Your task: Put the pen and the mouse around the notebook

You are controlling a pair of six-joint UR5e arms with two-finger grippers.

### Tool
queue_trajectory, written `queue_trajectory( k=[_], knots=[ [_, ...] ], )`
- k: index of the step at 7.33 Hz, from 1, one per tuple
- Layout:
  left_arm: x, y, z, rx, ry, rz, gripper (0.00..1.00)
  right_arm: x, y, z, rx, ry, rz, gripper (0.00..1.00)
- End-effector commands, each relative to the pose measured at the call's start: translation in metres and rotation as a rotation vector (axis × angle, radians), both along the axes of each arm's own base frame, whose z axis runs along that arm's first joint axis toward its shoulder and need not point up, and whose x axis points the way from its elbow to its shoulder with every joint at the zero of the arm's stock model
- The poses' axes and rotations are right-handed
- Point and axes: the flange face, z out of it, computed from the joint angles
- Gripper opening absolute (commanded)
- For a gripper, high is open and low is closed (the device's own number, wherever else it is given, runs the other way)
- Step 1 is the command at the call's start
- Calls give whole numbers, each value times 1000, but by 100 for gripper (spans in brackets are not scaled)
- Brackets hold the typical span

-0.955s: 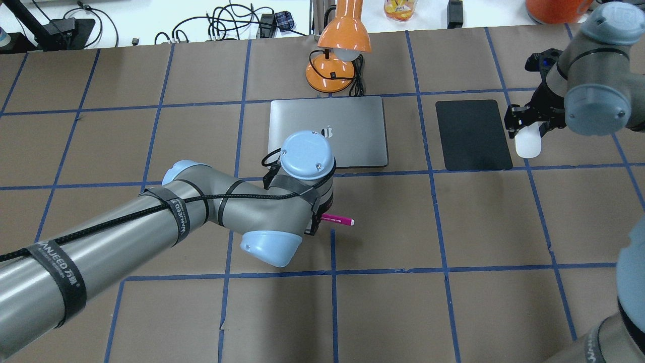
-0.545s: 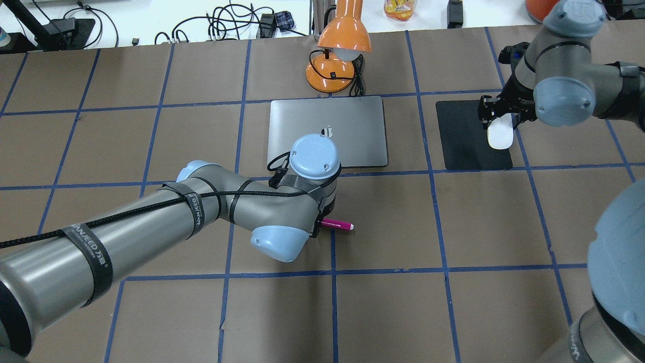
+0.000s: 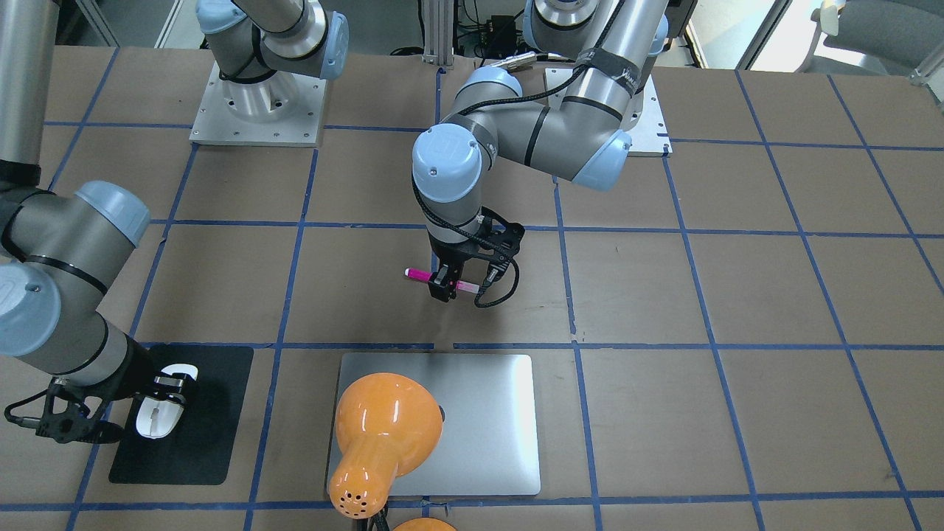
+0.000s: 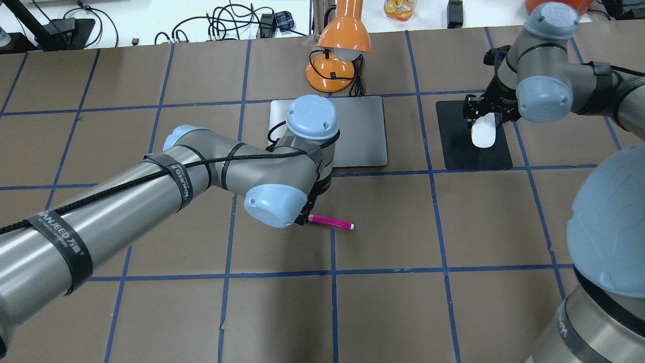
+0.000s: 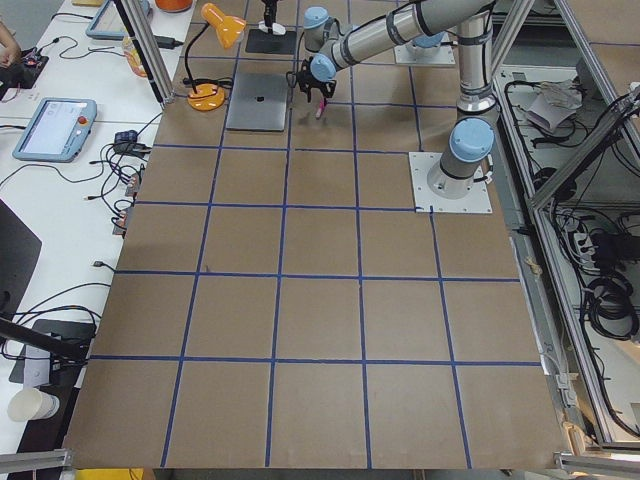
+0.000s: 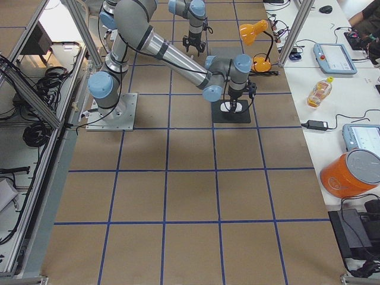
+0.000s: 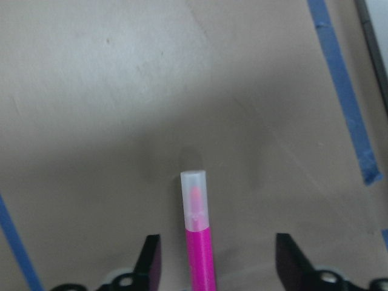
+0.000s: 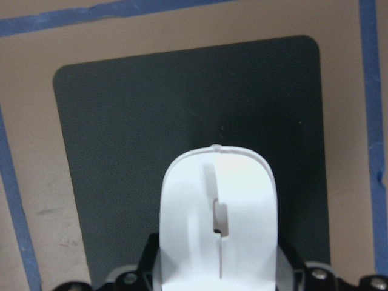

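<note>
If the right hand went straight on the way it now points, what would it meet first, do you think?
Pointing downward, the right hand would most likely bring the mouse it grips onto the black mat directly below; the gap between them is unclear.

Magenta pen (image 4: 330, 222), white mouse (image 4: 482, 135), silverish notebook (image 4: 363, 136)

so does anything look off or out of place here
Nothing stands out: the pen lies flat on the table below the open left gripper, the right gripper holds the mouse over the black mat, and the notebook sits square.
</note>
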Motion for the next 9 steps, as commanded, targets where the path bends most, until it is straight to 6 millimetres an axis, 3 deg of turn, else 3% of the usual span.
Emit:
queue_trajectory(
  k=[1,2,3,4,6,7,8,9],
  knots=[
    [40,-11,83,131,35,-386,100,10,-1,-12,17,-5,12,35],
    [62,-12,119,143,66,-534,100,10,-1,-18,26,-7,12,39],
    [83,-13,150,104,96,-675,100,10,-3,-21,28,-7,15,59],
    [108,-13,176,74,115,-821,100,9,-6,-20,-2,-1,15,100],
    [159,-10,207,62,187,-1079,100,8,-6,-11,-17,4,12,100],
    [176,-13,219,22,204,-1105,100,8,-5,0,-29,10,12,100],
    [184,-18,229,-16,217,-1091,100,9,4,31,-34,19,11,100],
    [186,-22,239,-38,209,-1090,100,13,25,76,-2,15,12,100]
  ],
)
